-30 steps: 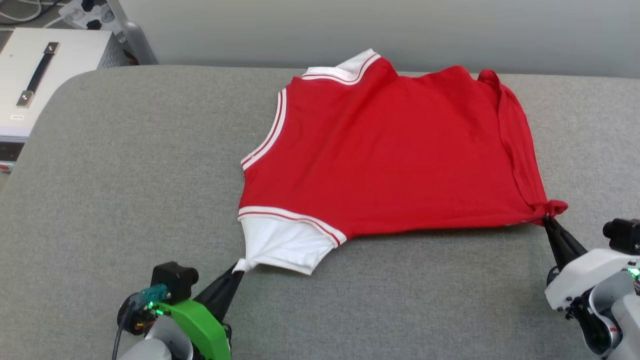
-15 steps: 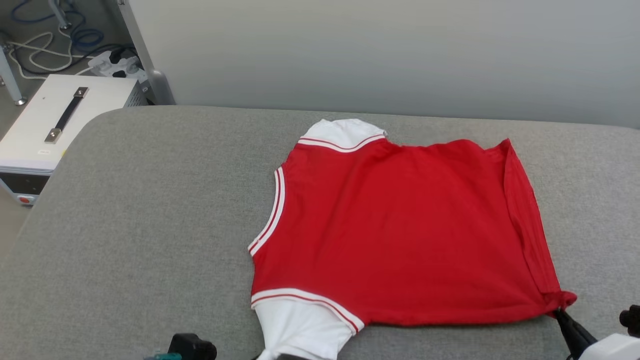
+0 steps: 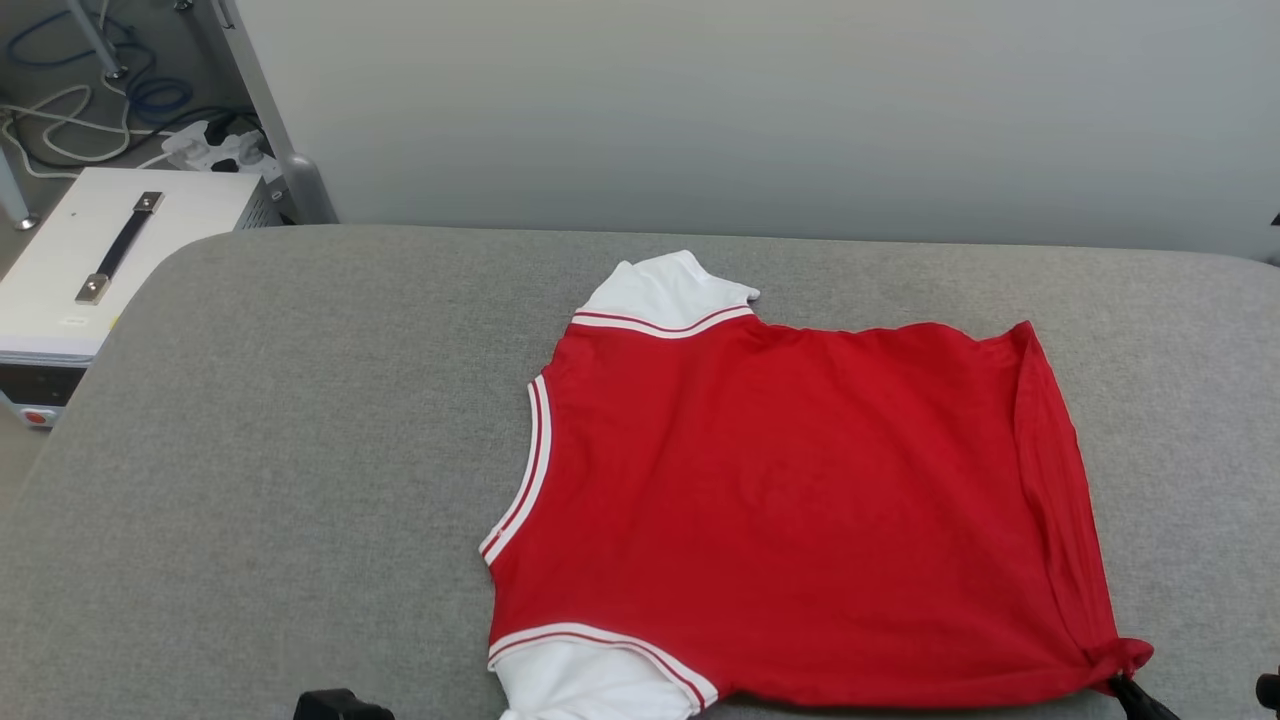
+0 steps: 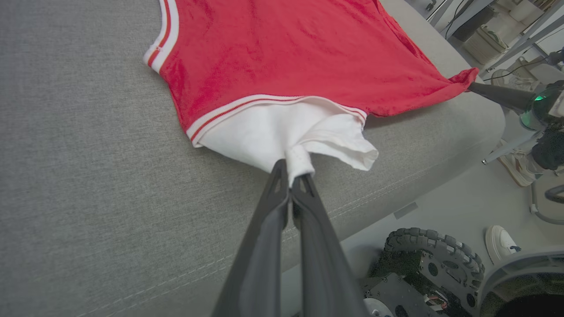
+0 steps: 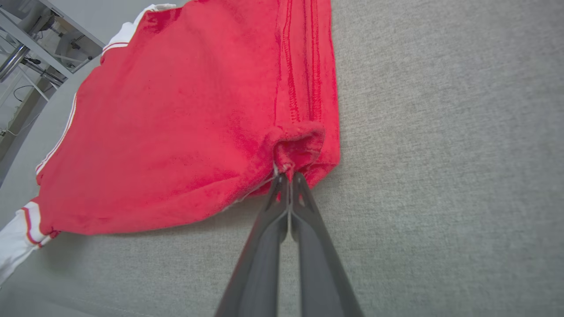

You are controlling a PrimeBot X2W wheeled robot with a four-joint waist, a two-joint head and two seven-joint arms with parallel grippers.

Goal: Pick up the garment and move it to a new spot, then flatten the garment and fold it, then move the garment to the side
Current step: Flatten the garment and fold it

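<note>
On grey pad [image 3: 300,450]: garment [image 3: 780,510] spread | left pincer [image 4: 291,169] pinching sleeve [image 4: 264,132] | right pincer [image 5: 286,176] pinching hem corner [image 5: 294,147]

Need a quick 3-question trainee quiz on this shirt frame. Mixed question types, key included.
1. True or false: the left tool is shut on the white sleeve of the garment.
2. Which part does the right tool pinch? A) neck trim B) red hem corner C) far sleeve
3. Fill in: the garment lies spread on a ___ padded surface.
Key: 1 true; 2 B; 3 grey.
</note>
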